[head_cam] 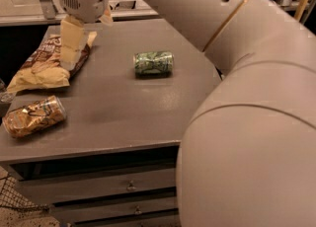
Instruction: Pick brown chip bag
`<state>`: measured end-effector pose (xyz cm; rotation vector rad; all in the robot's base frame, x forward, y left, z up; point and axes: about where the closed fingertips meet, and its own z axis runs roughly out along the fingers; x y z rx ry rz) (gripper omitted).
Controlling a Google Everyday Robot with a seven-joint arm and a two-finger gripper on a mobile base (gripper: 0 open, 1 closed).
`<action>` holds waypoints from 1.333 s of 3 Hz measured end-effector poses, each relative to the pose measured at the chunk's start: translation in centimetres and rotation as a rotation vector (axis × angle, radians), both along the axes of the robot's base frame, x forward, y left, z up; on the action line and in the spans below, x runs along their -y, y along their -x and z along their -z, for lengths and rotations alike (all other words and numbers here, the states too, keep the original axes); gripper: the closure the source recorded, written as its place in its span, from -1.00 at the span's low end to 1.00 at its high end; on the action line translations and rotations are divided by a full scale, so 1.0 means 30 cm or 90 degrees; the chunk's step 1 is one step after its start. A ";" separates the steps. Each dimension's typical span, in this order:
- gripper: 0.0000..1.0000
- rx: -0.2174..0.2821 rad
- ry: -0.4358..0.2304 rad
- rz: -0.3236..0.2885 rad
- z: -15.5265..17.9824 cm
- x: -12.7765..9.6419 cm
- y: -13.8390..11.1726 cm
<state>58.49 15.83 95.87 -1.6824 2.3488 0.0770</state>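
Upper left, my gripper point(73, 43) is hovering over the brown chip bag point(44, 65); spread or pressed, I cannot tell; lowering likely follows.

Flat crinkly foil chip bag point(42, 69), dark brown middle, pale yellow ends, lies at the grey surface's point(123, 112) far-left edge, under the gripper point(73, 48).

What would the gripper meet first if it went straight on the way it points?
Probably the brown chip bag: the gripper points down over the bag's far end, at the left rear of the table. Its height above the bag is unclear.
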 end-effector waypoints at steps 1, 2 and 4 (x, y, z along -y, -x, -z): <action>-1.00 -0.052 -0.014 0.015 0.091 -0.087 0.013; -1.00 -0.082 -0.028 0.036 0.138 -0.145 -0.001; -1.00 -0.078 -0.076 0.087 0.171 -0.207 -0.039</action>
